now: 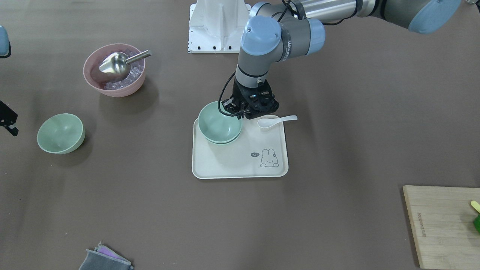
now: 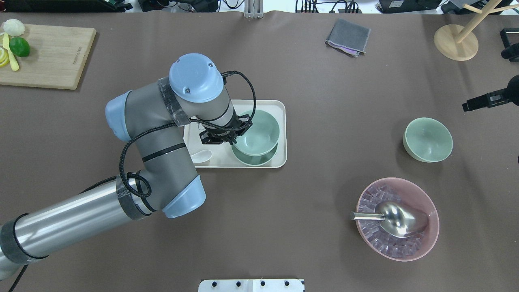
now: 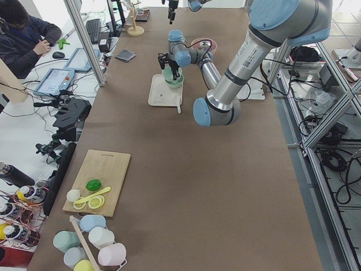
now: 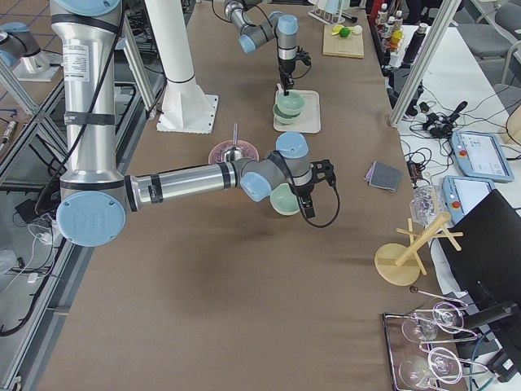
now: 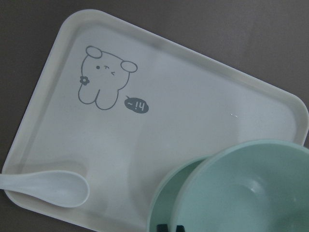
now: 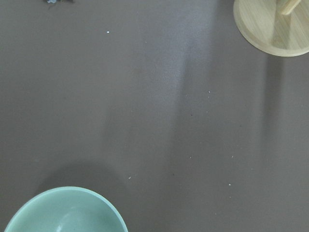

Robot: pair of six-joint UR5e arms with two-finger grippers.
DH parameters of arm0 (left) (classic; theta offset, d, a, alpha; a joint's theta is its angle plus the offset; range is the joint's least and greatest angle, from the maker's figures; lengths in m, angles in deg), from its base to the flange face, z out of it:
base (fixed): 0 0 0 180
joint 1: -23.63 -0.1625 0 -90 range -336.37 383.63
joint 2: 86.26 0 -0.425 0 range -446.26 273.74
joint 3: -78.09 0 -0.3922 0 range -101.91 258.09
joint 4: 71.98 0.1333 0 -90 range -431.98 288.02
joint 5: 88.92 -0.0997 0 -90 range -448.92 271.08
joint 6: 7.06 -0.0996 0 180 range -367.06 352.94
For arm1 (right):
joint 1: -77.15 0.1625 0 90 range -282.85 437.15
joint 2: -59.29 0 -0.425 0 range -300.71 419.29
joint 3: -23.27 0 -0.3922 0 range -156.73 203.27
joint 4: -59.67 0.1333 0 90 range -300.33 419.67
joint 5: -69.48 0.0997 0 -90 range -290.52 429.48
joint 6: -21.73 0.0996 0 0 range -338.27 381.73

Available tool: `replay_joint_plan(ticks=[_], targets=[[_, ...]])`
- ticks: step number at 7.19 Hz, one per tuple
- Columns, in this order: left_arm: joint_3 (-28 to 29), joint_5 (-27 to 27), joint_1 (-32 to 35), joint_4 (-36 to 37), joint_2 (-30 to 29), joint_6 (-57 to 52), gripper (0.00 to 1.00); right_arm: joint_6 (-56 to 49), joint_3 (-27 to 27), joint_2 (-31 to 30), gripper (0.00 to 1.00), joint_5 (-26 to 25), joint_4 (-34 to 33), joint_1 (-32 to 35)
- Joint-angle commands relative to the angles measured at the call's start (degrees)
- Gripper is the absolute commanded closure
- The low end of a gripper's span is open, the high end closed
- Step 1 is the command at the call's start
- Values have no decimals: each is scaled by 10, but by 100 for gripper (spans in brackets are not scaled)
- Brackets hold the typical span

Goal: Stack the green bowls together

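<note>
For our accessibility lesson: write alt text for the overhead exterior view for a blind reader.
The left gripper grips the rim of a pale mint-green round plastic bowl, tilted over a second green bowl on a cream rectangular tray. A third green bowl sits alone at right, near a pink bowl of ice.

left tool (image 1: 237, 111): jaw state unclear | lower green bowl (image 2: 251, 161): mostly covered | right tool (image 2: 472, 105): cut by edge

Left end effector (image 1: 239, 112) points straight down, fingers pinched close.
</note>
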Motion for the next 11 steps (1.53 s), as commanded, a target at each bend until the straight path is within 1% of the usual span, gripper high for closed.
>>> replay_joint_plan(ticks=[1,7,9,11], targets=[[1,-5,-10,-1,2,0,100,0,0,0,0,0,0,0],[-3,-4,-10,-15,9,-3,100,0,0,0,0,-1,0,0],[-3,-4,-8,-44,25,-5,100,5,0,1,0,0,1,0],[-2,-4,-8,-51,25,-4,100,4,0,1,0,0,1,0]])
